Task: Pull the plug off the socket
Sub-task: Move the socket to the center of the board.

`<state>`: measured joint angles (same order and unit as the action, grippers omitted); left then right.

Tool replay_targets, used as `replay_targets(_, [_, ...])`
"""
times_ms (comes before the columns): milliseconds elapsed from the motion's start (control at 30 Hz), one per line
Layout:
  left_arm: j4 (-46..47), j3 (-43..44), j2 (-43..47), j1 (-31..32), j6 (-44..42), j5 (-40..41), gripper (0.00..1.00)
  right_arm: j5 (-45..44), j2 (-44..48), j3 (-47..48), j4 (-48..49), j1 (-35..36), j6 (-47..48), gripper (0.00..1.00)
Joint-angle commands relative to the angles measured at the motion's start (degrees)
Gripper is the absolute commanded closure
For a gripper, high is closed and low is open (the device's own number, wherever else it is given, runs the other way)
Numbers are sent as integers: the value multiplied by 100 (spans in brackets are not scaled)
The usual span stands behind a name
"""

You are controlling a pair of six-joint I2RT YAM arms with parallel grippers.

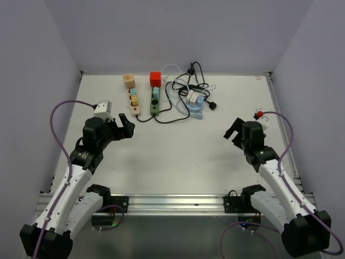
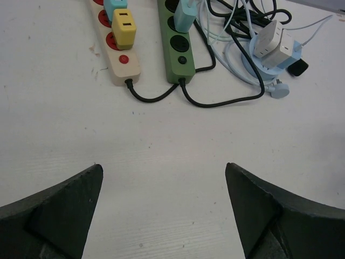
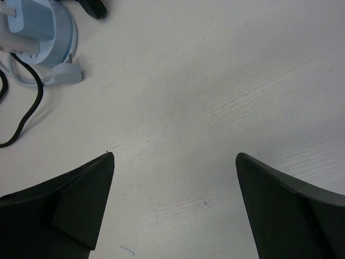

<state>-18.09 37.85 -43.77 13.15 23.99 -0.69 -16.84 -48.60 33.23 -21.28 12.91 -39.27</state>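
We have both arms stretched forward from their bases, elbows bent, each forearm trailing back behind its claw. Our left claw [image 1: 126,125] is spread wide, and in its wrist view the dark fingers [image 2: 64,210] sit far out to either side. Our right claw [image 1: 233,131] matches it, fingers [image 3: 70,199] fully apart. Both claws are empty, tipped downward and angled inward toward one another, well apart.
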Motion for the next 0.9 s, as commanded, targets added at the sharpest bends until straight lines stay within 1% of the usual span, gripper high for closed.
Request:
replay_targets(0, [235, 135, 158, 30, -261, -248, 0, 49, -10, 324, 71, 36, -20, 1])
replay_targets(67, [8, 223, 254, 161, -368, 41, 1, 84, 157, 324, 115, 36, -81, 1])
replay_targets(100, [-45, 232, 307, 214, -412, 512, 0, 145, 201, 272, 132, 28, -73, 1])
replay_targets(167, [-64, 232, 517, 337, -447, 736, 0, 137, 307, 219, 168, 28, 58, 1])
replay_targets(267, [51, 188, 633, 338, -430, 720, 0, 321, 386, 122, 334, 28, 270, 1])
replay_targets(400, [-10, 276, 449, 338, -465, 631, 0, 831, 456, 61, 712, 36, 498, 1])
replay_targets(533, [-55, 303, 518, 303, -483, 754, 0, 1077, 466, -36, 1300, 36, 605, 1])
replay_targets(567, [-29, 233, 640, 242, -474, 728, 1, 1199, 422, -80, 1632, 36, 561, 1])
replay_targets(633, [77, 171, 746, 206, -465, 597, 1, 1402, 63, -45, 2037, 36, 569, 1])
replay_targets(700, [86, 135, 808, 162, -483, 526, 0, 1771, -323, 200, 2232, 80, 718, 1])
replay_targets(733, [51, 153, 808, 75, -483, 526, 0, 1859, -708, 314, 2312, 124, 893, 1])
replay_targets(800, [60, 144, 791, -57, -483, 473, 0, 1581, -1124, 692, 2312, 447, 1069, 1])
replay_targets(833, [25, 179, 765, -154, -491, 430, 0, 1413, -1526, 832, 2251, 580, 1322, 1])
replay_targets(867, [24, 171, 773, -189, -492, 386, 0, 1177, -1721, 1199, 2155, 842, 1403, 1])
